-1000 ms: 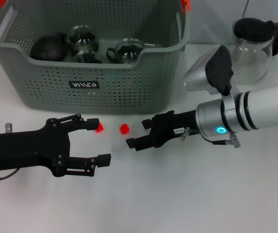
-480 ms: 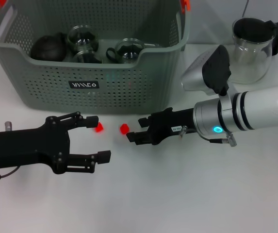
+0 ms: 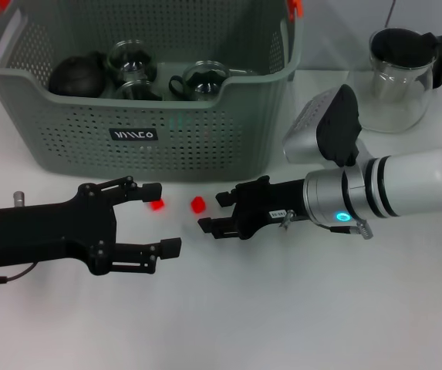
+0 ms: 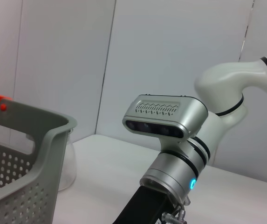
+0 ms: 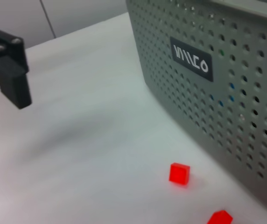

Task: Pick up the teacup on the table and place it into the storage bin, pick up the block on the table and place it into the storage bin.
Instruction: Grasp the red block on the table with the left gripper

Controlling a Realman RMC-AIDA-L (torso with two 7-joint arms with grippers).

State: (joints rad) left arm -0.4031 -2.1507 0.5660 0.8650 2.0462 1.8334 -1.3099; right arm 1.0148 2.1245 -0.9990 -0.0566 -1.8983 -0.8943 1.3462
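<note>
Two small red blocks lie on the table (image 3: 298, 308) just in front of the storage bin (image 3: 205, 146): one block (image 3: 198, 204) sits just off the right gripper (image 3: 214, 213), whose jaws stand open and empty, lined up as if to close on it. The other block (image 3: 157, 205) lies beside the upper finger of the left gripper (image 3: 161, 219), also wide open and holding nothing. Glass teacups (image 3: 202, 79) appear, as far as the perforated wall allows, to rest inside the bin already.

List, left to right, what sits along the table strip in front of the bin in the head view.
Black left tool → first small red block → second small red block → black right tool → silver-white right arm.
</note>
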